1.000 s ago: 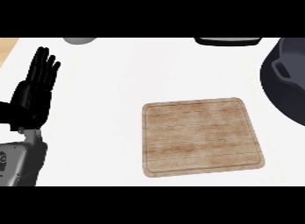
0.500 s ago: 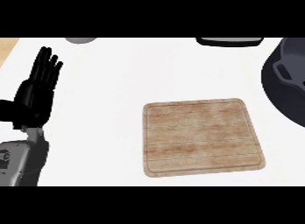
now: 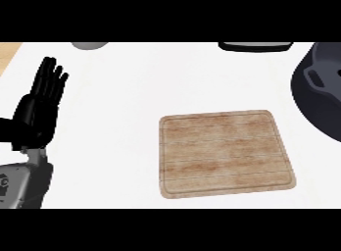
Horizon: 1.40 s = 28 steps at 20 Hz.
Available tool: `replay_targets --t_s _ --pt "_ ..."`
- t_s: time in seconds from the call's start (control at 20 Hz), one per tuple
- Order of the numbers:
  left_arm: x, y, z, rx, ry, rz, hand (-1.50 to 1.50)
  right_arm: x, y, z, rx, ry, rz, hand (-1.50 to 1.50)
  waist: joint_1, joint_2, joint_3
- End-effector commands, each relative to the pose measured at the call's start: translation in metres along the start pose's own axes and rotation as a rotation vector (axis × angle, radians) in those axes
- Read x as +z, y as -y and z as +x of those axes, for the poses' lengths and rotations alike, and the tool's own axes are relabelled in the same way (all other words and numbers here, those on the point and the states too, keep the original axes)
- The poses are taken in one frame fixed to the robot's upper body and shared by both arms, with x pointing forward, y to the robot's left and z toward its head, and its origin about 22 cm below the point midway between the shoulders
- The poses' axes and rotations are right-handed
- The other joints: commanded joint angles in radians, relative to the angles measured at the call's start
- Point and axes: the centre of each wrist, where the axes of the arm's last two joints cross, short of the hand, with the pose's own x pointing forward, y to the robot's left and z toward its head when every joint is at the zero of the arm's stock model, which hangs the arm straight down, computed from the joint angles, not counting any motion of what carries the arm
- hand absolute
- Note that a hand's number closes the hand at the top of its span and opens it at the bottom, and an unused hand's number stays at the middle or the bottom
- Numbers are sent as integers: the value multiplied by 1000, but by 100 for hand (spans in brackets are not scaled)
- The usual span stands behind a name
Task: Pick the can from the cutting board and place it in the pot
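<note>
One wooden cutting board (image 3: 225,153) is seen on the white counter (image 3: 144,83). One dark pot (image 3: 325,98) is cut off by the right edge. One black hand (image 3: 39,105) is shown (the left one, fingers straight), and a fingertip of the right one. Two further objects are partly visible at the top edge: one grey (image 3: 90,45), one dark (image 3: 255,46).

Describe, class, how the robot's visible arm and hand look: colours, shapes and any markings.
Besides a black fingertip of the right hand over the pot, only the left hand shows, at the view's left edge: black all over, with long slender fingers and a blocky palm. Below it a narrow metallic wrist joins a rounded light-grey forearm that carries a small dark marking, too small to read. No cables are visible.
</note>
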Motion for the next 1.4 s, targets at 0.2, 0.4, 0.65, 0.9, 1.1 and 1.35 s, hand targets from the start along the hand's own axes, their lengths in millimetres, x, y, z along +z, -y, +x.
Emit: replay_targets --t_s 0.2,0.4,0.65,0.9,1.1,1.35 --pt "7 -18 0 4 -11 -1 0 -22 32 -17 -255 -40 -150 -150 -16 -5 1" --pt "-6 -1 3 4 5 15 0 -9 42 -36 -322 -1 -194 -150 -25 -6 0" --pt "-11 -12 9 -19 2 30 0 -10 80 -79 -354 2 -245 -150 -29 -6 0" --pt "-13 -4 13 -3 -2 23 0 -2 129 -119 -342 2 -271 -150 -32 -6 0" --pt "-14 -9 -18 2 -15 33 0 10 156 -117 -367 -16 -263 -150 -27 -3 -1" --pt "-15 -9 -3 -16 -3 13 0 20 200 -160 -368 -11 -281 -150 -28 -4 0"
